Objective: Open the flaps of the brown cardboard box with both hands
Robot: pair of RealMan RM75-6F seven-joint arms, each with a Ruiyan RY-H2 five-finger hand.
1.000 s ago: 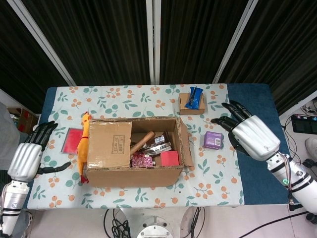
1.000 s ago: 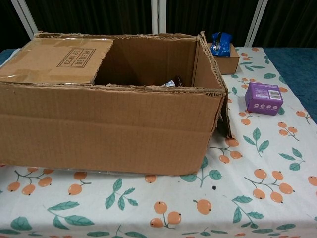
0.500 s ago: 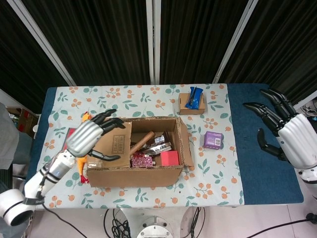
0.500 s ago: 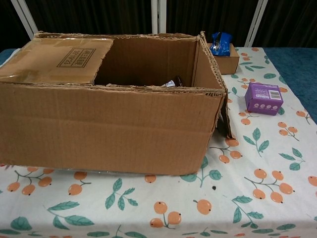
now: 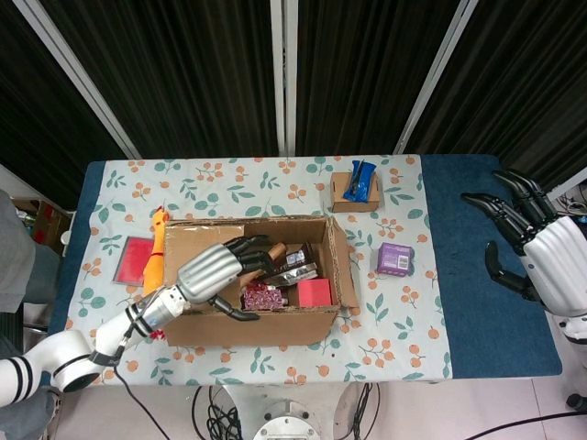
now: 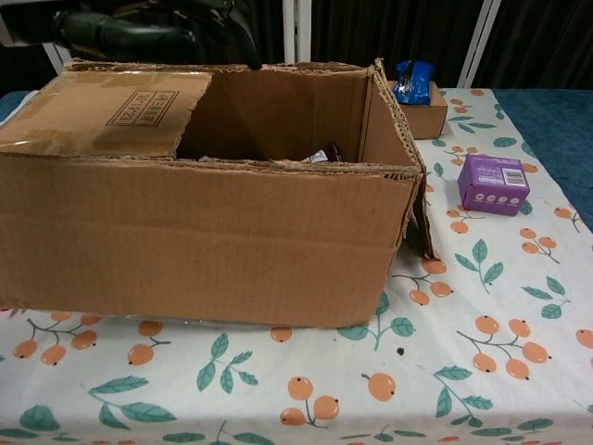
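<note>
Brown cardboard box (image 5: 248,275) at the middle of the tabletop (image 5: 394,321), its right flap (image 5: 341,261) already hanging down outside and its left flap (image 6: 102,111) lying folded flat over the left half of the opening. The left hand (image 5: 215,270) hovers over that closed flap with fingers spread and reaching toward its free edge, holding nothing; the right hand (image 5: 541,257) hangs open and empty well to the right, above the blue mat (image 5: 486,266). The corrugated board is probably light and stiff, with worn, ragged edges, and the flap should hinge along its crease; its free inner edge seems the natural hold. A fruit-patterned cloth covers the tabletop, with dark curtains (image 5: 202,73) on the far side
</note>
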